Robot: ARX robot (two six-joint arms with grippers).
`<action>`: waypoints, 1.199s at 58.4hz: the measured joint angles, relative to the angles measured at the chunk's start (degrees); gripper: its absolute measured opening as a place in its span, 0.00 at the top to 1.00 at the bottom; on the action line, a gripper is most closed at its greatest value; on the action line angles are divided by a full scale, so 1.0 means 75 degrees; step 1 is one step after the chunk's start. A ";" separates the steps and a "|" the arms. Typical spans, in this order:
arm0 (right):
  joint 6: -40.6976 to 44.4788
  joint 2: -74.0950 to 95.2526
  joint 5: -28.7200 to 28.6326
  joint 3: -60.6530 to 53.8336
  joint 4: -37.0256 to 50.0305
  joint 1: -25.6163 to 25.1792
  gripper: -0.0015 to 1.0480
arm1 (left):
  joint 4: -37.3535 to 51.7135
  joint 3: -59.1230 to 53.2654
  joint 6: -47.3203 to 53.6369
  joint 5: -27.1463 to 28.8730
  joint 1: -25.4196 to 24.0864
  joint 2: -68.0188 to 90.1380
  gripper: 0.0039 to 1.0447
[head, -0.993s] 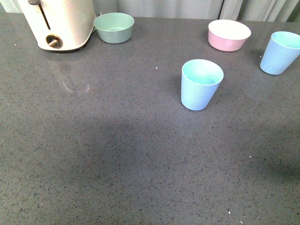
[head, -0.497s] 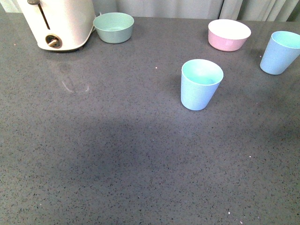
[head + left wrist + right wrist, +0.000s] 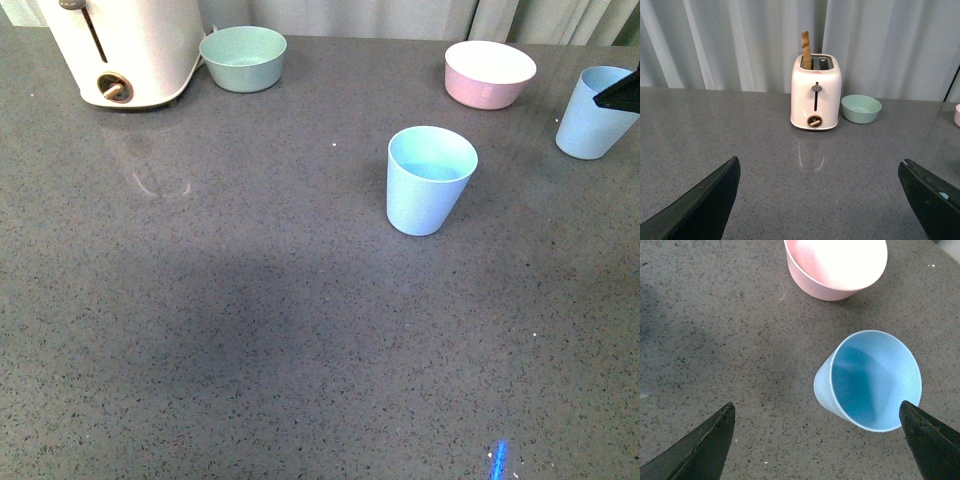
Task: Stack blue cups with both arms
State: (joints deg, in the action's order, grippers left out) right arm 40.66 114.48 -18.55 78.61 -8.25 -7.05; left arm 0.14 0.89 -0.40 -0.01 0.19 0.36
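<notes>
One light blue cup (image 3: 430, 180) stands upright mid-table in the front view. A second blue cup (image 3: 598, 115) stands at the right edge, with a black fingertip (image 3: 622, 92) of my right gripper showing in front of its rim. In the right wrist view this cup (image 3: 870, 382) is seen from above, close to one finger (image 3: 935, 440). My right gripper (image 3: 817, 440) is open with nothing between its jaws. My left gripper (image 3: 817, 200) is open over bare table and does not show in the front view.
A pink bowl (image 3: 489, 73) sits just left of the right-hand cup and shows in the right wrist view (image 3: 836, 265). At the back left stand a white toaster (image 3: 125, 50) and a green bowl (image 3: 243, 58). A curtain hangs behind the grey table (image 3: 250, 330).
A black tip of the right gripper has come into the front view at the right edge, by the far-right cup. Neither cup has moved.
</notes>
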 joint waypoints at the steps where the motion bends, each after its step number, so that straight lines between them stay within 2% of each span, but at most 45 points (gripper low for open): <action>1: 0.0026 0.0105 0.0029 0.0119 -0.0070 0.0015 0.09 | 0.0000 0.0000 -0.0003 0.0000 0.0000 0.0000 0.08; 19: 0.0192 0.1352 0.0414 0.1443 -0.0647 0.0242 0.09 | 0.0000 0.0000 -0.0003 0.0000 0.0000 0.0000 0.08; 22: 0.0192 0.1466 0.0495 0.1539 -0.0673 0.0303 0.18 | 0.0000 0.0000 -0.0003 0.0000 0.0000 0.0000 0.08; 27: 0.0192 0.1550 0.0542 0.1600 -0.0755 0.0344 0.28 | 0.0000 0.0000 -0.0003 0.0000 0.0000 0.0000 0.08; 33: 0.0187 0.1673 0.0699 0.1714 -0.0921 0.0373 0.47 | 0.0000 0.0000 -0.0003 0.0000 0.0000 0.0000 0.08; 40: 0.0119 0.1740 0.0761 0.1845 -0.1037 0.0370 0.62 | 0.0000 0.0000 -0.0003 0.0000 0.0000 0.0000 0.08; 45: 0.0070 0.1740 0.0708 0.1909 -0.1113 0.0335 0.80 | 0.0000 0.0000 -0.0003 0.0000 0.0000 0.0000 0.08; 53: 0.0044 0.1679 0.0615 0.1912 -0.1250 0.0265 0.98 | 0.0000 0.0000 -0.0003 0.0000 0.0000 0.0000 0.08; 70: 0.0149 0.0551 -0.0064 0.1390 -0.1766 0.0131 0.98 | 0.0000 0.0000 0.0000 0.0000 0.0000 0.0000 0.08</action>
State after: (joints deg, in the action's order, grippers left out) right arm 41.78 118.61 -19.03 89.03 -21.50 -6.07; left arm 0.14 0.89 -0.40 -0.01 0.19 0.36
